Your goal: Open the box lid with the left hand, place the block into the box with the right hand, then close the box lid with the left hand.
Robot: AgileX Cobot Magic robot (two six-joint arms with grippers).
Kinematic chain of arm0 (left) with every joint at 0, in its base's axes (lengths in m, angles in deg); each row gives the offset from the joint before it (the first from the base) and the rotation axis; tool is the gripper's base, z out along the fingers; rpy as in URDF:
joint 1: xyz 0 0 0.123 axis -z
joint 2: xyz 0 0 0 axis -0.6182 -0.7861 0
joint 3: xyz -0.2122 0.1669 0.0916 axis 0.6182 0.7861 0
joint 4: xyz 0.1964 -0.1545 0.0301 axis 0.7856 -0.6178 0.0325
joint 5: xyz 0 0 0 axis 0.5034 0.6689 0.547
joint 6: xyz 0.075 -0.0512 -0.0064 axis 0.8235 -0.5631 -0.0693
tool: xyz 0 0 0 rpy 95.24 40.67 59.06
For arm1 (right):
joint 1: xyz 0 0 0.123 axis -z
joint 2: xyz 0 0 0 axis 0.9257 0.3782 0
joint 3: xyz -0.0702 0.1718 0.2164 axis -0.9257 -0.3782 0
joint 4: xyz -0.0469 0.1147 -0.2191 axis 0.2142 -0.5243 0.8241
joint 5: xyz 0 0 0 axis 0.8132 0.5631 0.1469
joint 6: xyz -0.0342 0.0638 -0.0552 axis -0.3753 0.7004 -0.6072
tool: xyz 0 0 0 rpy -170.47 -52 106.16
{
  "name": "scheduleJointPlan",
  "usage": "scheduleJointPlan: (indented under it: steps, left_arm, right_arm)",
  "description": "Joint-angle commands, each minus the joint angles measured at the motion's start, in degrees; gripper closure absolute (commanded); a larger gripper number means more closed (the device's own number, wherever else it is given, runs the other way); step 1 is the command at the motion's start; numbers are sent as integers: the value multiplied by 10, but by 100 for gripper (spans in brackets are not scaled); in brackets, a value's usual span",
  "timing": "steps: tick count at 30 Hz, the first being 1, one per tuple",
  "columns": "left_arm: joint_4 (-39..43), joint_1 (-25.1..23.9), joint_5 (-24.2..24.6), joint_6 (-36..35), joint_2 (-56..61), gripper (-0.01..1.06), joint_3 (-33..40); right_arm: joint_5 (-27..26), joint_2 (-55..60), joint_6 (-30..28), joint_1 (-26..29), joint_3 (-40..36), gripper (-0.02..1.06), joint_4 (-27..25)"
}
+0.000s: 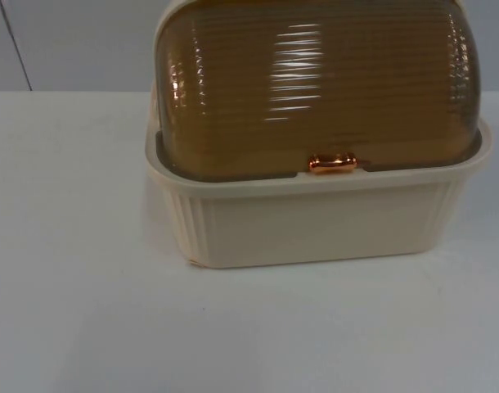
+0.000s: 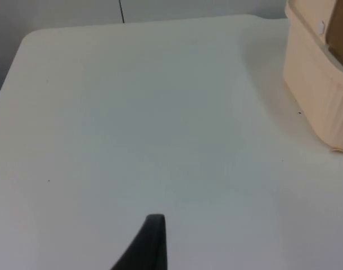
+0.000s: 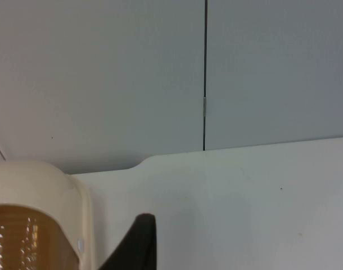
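Black tapered tool fingertip [image 2: 149, 244]

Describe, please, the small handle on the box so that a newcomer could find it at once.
On the white table stands a cream ribbed box with a domed, amber see-through lid, shut. At the middle of the lid's front edge sits the handle: a short, shiny copper bar, the one metallic part on the box.

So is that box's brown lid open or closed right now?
Closed. The ribbed brown lid is rolled down over the cream box, its copper handle resting at the front rim.
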Motion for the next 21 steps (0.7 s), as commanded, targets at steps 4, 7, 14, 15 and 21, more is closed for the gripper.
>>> scheduleJointPlan:
  steps: [4, 7, 14, 15, 21]
  left_arm:
    - [2, 0, 3, -5, 1, 2, 2]
    - [30, 0, 3, -5, 1, 2, 3]
    - [29, 0, 3, -5, 1, 2, 3]
    - [29, 0, 3, -5, 1, 2, 3]
    - [29, 0, 3, -5, 1, 2, 3]
  right_arm:
    - [-8, -1, 1, -2, -2, 1, 4]
    - [-8, -1, 1, -2, -2, 1, 4]
    - [-8, -1, 1, -2, -2, 1, 4]
    - [-8, -1, 1, -2, -2, 1, 4]
    - [-8, -1, 1, -2, -2, 1, 4]
